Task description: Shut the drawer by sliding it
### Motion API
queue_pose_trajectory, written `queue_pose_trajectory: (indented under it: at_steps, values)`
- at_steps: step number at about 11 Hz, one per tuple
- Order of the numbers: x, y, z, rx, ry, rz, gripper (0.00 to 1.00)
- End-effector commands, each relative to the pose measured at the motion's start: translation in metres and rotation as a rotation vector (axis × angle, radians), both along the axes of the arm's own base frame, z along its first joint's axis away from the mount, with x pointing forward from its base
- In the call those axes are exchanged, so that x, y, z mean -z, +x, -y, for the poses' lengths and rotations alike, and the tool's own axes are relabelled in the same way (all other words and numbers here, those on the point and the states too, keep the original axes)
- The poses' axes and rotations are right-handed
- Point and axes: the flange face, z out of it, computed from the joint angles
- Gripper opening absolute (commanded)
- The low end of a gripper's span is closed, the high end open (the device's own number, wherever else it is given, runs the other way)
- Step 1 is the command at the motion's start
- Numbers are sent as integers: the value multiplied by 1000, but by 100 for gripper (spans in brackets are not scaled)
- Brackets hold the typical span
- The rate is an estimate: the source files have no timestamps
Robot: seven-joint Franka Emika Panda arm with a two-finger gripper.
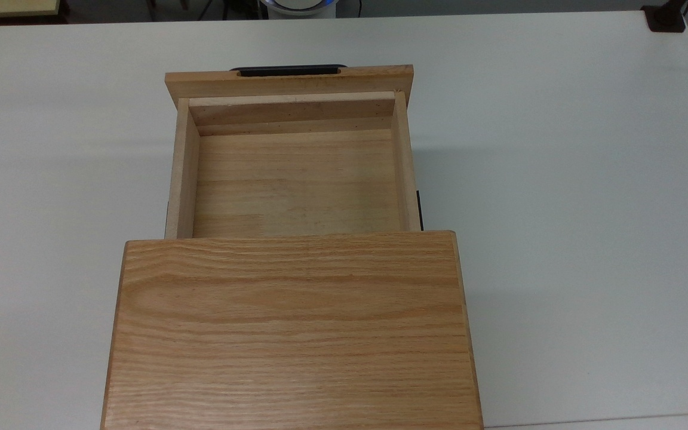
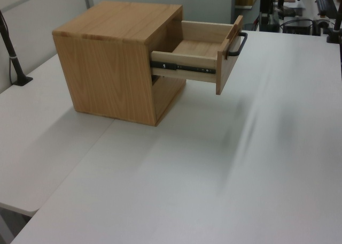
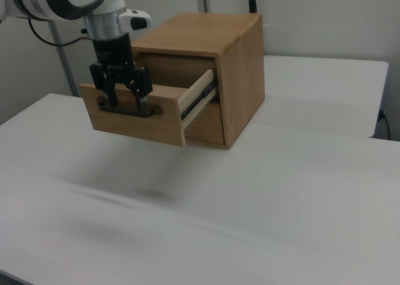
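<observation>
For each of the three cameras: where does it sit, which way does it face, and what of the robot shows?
Top view: overhead, looking down on the cabinet top and into the open drawer; handle at the picture's top.
Left view: raised, off the cabinet's side, drawer front toward the left view's right.
Right view: lower, on the opposite side, facing the drawer front; arm and gripper at the handle.
All three share cabinet, drawer and white table.

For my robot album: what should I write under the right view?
Robot gripper at the black bar handle of the open light wooden drawer.
</observation>
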Motion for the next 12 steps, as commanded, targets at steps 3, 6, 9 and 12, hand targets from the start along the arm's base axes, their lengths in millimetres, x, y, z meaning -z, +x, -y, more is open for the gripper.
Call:
queue_pose_trajectory:
  at_steps: [3,6,9,12]
  values:
    - [34,-4,-27,-140,-5,-99,16]
    - [65,6,-71,-191,-13,-147,13]
    - [61,32,-95,-88,-2,25,8]
    - [60,62,-117,-52,16,199,5]
